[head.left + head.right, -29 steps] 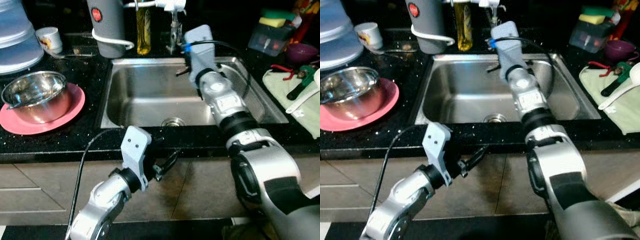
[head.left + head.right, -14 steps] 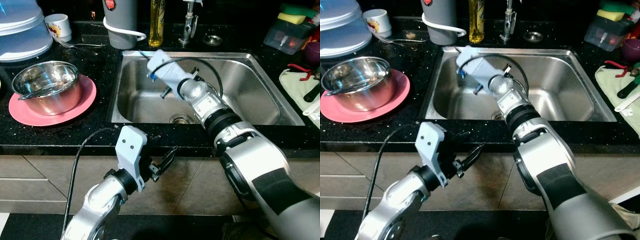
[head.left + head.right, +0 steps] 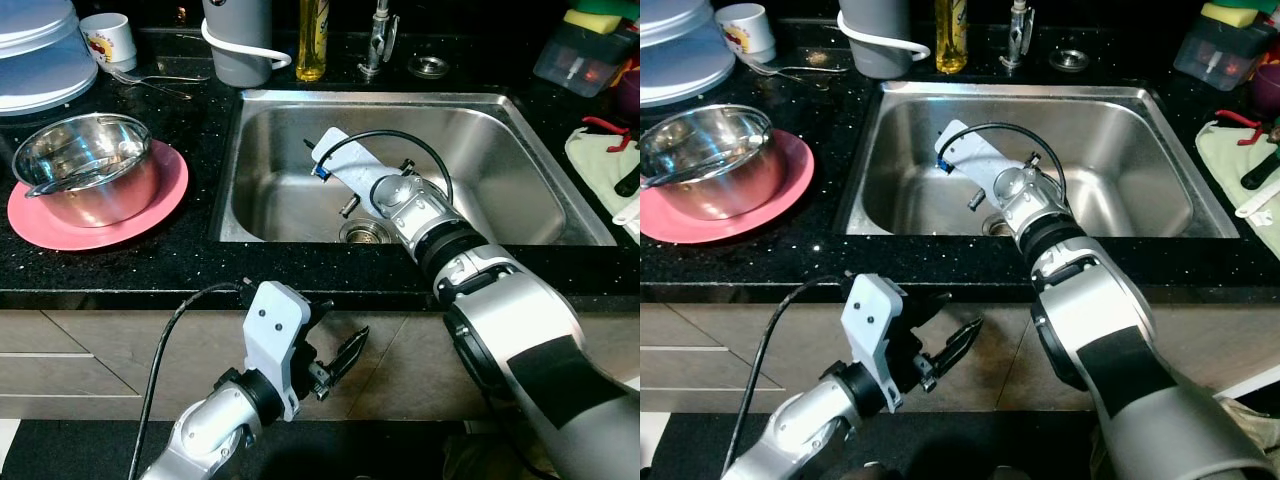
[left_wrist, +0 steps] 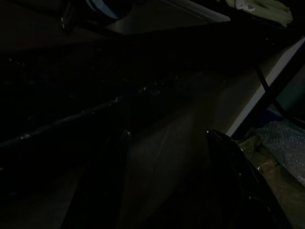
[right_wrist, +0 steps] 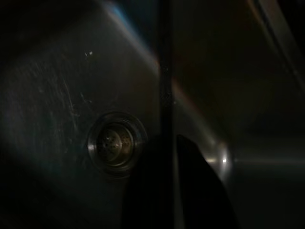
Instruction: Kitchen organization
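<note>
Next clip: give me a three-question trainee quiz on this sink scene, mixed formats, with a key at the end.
1. True or false: the steel bowl sits on the pink plate.
2. Which arm's end effector is down inside the sink? A) left B) right C) both
3. Fill in: the yellow bottle stands behind the sink, between the grey canister and the ____.

Key
1. True.
2. B. The right end effector is in the basin above the drain; the left end effector hangs below the counter edge, in front of the cabinet.
3. Faucet.
</note>
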Controlling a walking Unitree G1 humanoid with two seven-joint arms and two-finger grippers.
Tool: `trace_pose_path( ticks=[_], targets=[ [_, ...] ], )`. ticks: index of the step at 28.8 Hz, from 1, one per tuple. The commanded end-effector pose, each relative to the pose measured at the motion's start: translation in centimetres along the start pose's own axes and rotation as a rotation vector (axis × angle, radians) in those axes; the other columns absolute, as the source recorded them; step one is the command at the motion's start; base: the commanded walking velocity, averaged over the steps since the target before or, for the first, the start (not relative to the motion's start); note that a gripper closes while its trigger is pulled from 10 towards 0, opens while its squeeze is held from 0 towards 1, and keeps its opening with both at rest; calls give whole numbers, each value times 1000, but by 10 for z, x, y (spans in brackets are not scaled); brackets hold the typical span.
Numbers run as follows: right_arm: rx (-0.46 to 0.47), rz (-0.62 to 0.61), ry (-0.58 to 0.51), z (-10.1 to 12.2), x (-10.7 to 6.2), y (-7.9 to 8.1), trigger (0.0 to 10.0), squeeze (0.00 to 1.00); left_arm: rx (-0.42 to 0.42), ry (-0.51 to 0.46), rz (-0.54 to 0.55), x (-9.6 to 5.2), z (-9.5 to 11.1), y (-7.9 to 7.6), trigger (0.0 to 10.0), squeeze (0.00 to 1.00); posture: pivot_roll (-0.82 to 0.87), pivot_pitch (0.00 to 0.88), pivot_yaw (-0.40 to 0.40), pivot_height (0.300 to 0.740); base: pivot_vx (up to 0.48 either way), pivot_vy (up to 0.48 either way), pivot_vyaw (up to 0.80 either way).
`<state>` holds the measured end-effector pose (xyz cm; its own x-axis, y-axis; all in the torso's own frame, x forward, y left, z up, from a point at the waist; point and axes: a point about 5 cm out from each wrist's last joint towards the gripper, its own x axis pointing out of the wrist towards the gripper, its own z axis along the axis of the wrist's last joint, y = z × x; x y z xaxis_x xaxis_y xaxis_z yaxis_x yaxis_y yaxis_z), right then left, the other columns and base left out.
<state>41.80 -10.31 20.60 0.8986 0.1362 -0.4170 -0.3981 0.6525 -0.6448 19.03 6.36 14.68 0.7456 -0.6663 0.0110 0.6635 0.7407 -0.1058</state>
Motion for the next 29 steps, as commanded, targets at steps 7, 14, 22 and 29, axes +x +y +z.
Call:
trace_pose_path(
  ticks=[7,14,22,29],
  targets=[
    [247,5,-110,7,-2,-7,10000,1000,14,23,38,-2,-4,5,10000,0,80,83,-59,740,0,0,0],
    [605,-6,-403,29,-12,-29,10000,0,18,17,72,-1,-6,12,10000,0,73,68,-54,740,0,0,0],
    [997,156,-732,28,-27,-44,10000,0,33,10,105,4,-7,21,10000,0,61,46,-47,740,0,0,0],
    [953,263,-893,32,-38,-24,10000,0,62,-6,121,8,-3,27,10000,0,57,27,-43,740,0,0,341]
  ],
)
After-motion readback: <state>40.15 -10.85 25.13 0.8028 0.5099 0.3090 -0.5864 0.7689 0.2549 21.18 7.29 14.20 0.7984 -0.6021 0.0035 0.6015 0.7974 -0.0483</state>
